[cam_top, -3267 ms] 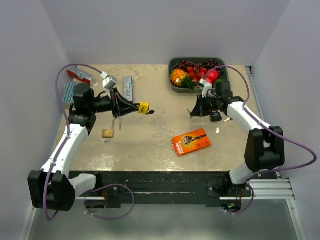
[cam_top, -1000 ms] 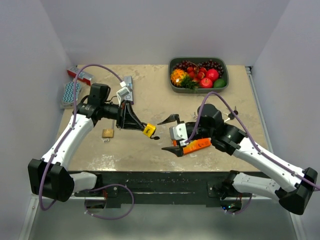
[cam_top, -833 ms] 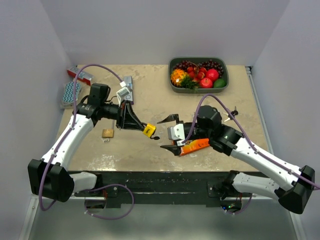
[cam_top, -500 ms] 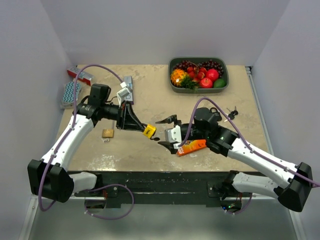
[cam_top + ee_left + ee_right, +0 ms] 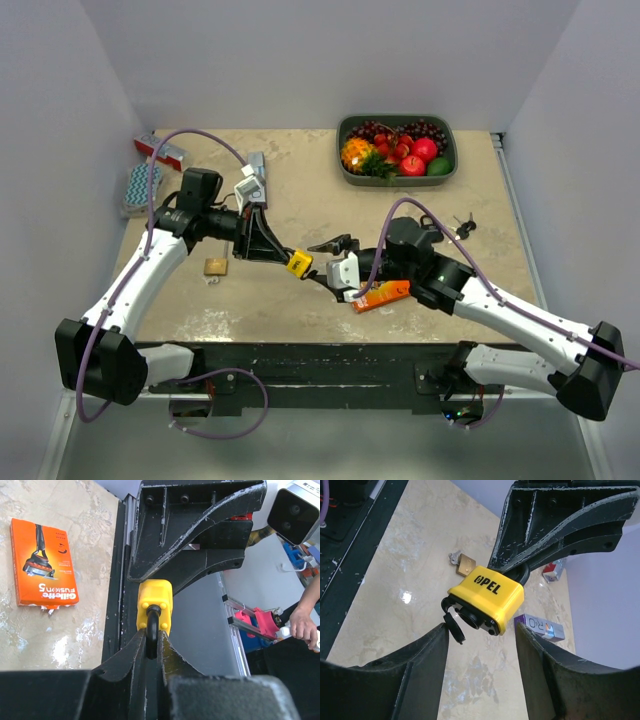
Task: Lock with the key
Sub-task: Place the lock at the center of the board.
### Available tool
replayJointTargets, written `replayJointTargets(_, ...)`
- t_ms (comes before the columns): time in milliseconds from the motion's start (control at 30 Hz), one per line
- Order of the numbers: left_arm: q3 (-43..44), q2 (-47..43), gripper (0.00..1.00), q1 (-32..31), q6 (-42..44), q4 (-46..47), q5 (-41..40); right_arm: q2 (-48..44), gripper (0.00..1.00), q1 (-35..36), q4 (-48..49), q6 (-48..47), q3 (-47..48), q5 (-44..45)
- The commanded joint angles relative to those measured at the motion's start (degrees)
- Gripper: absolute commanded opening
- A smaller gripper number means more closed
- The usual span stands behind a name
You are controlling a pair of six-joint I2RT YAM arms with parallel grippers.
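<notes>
A yellow padlock (image 5: 297,263) hangs in the air over the table's front middle. My left gripper (image 5: 285,258) is shut on its black shackle (image 5: 152,630), with the yellow body (image 5: 155,602) pointing away from the fingers. My right gripper (image 5: 322,268) faces the lock's underside and is open, with one finger to each side of the body (image 5: 487,600) and not touching it. The keyhole's black dust cap (image 5: 455,627) hangs open next to the left fingertip. A bunch of keys (image 5: 462,224) lies on the table at the right, away from both grippers.
An orange razor box (image 5: 385,293) lies under the right arm. A small brass padlock (image 5: 215,266) lies at the left. A purple box (image 5: 256,172), a red box (image 5: 160,150) and a blue sponge (image 5: 140,187) are at the back left, and a fruit tray (image 5: 397,178) at the back.
The right arm has swung from the back right, near the keys, to the front middle. It reached left to the padlock as its jaws narrowed. The left arm holds still.
</notes>
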Motion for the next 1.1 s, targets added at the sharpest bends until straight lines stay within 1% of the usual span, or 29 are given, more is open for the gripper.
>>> replayJointTargets(0, 1.90, -1.41, 0.00, -0.52, 0.93, 0.47, 14.44, -0.06, 0.57, 0.64, 4.29, 0.59, 1.13, -0.07)
replayJointTargets(233, 1.37, -1.33, 0.00, -0.96, 0.84, 0.47, 13.48, 0.64, 0.53, 0.90, 4.55, 1.21, 1.83, -0.95)
replayJointTargets(533, 0.40, -1.59, 0.00, -2.19, 0.84, 0.65, 12.07, 1.69, 0.43, 0.99, 4.20, 1.21, 2.98, -2.44)
replayJointTargets(733, -0.56, -1.68, 0.00, -2.90, 0.66, 1.09, 10.40, 2.93, 0.38, 1.08, 3.93, 1.30, 4.12, -4.20)
replayJointTargets(900, -1.35, -1.76, 0.00, -3.60, 0.22, 1.97, 8.99, 4.77, 0.37, 1.16, 4.55, 3.75, 5.70, -5.26)
replayJointTargets(967, -1.70, -1.68, 0.00, -3.95, -0.04, 2.41, 7.94, 5.47, 0.34, 1.43, 5.34, 6.04, 6.49, -5.52)
replayJointTargets(1067, -2.41, -1.76, 0.00, -4.57, -0.13, 2.93, 7.32, 6.97, 0.32, 1.43, 6.31, 9.29, 7.46, -6.05)
